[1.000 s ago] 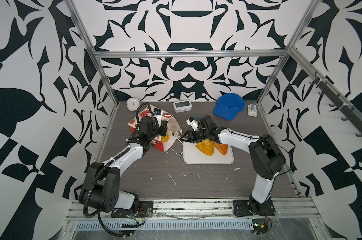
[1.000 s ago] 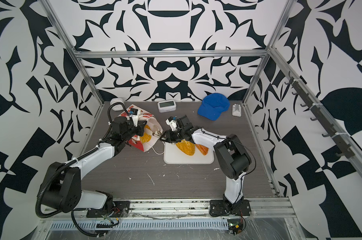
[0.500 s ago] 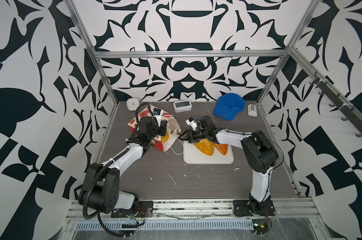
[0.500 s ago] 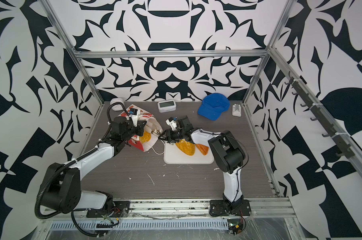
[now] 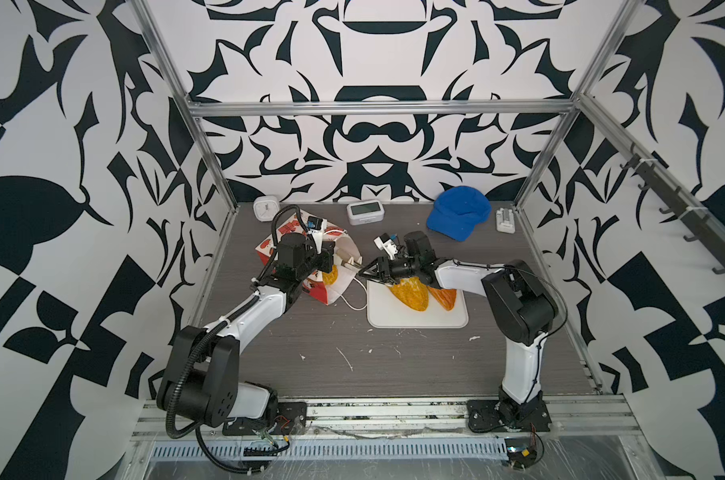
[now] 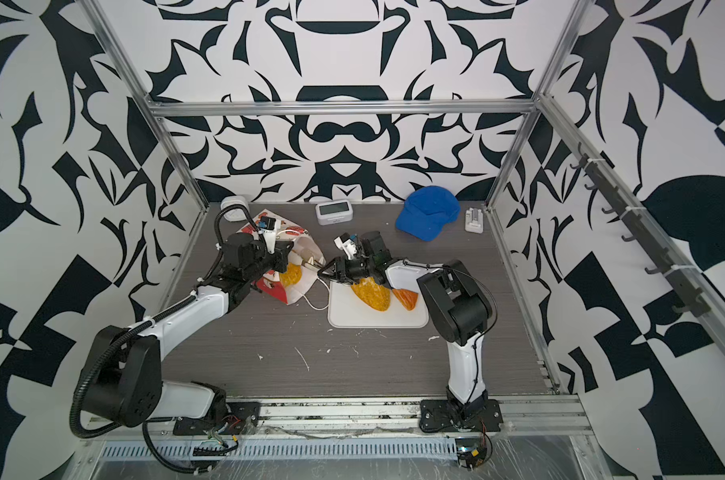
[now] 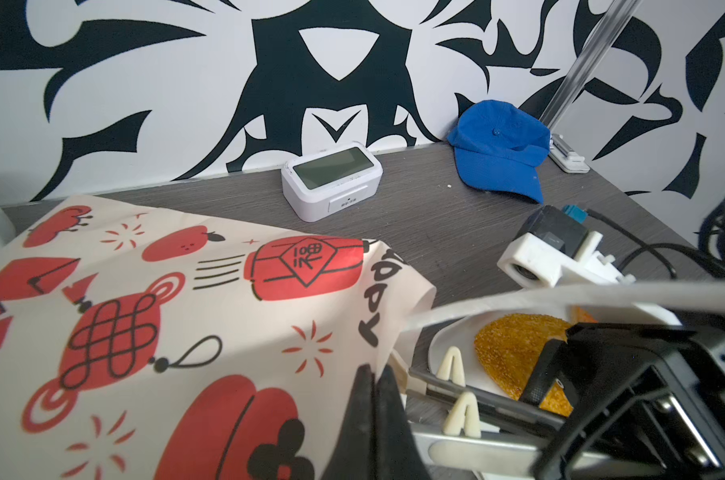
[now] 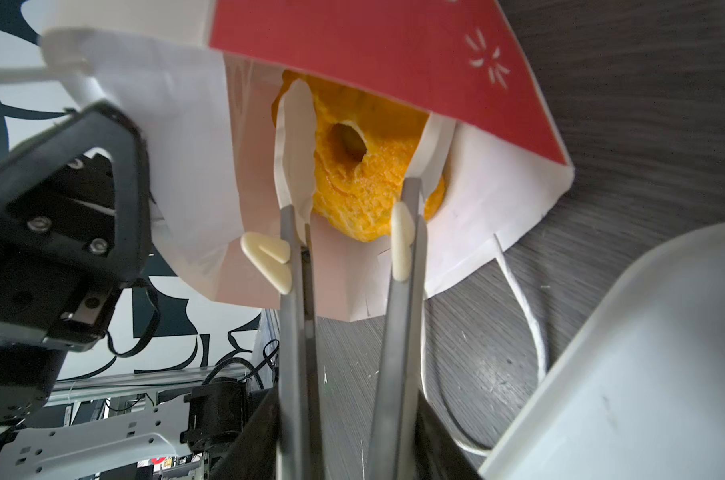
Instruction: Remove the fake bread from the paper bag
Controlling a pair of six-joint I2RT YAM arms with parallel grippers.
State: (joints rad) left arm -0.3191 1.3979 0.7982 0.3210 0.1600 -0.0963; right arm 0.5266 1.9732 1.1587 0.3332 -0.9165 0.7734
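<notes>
The paper bag (image 5: pixel 339 291) (image 6: pixel 298 289) lies on its side, mouth facing right. My left gripper (image 7: pixel 373 374) (image 5: pixel 328 258) is shut on its upper edge and holds the mouth up. A golden ring of fake bread (image 8: pixel 365 174) (image 5: pixel 330 276) sits just inside. My right gripper (image 8: pixel 340 436) (image 5: pixel 364 273) is shut on metal tongs (image 8: pixel 398 324). Their white tips (image 8: pixel 296 124) reach into the bag on either side of the ring, spread apart. An oval loaf (image 5: pixel 410 293) (image 7: pixel 506 353) and an orange wedge (image 5: pixel 444 296) lie on the white tray (image 5: pixel 414 321).
Along the back wall stand a white clock (image 5: pixel 265 208), a digital clock (image 5: pixel 365 212), a blue cap (image 5: pixel 460 212) and a small white device (image 5: pixel 505 219). The bag's white cord handle (image 5: pixel 352 297) trails on the table beside the tray.
My right gripper has barely moved and has kept the tongs in the bag's mouth, their tips spreading slightly. The left gripper has kept its hold on the bag.
</notes>
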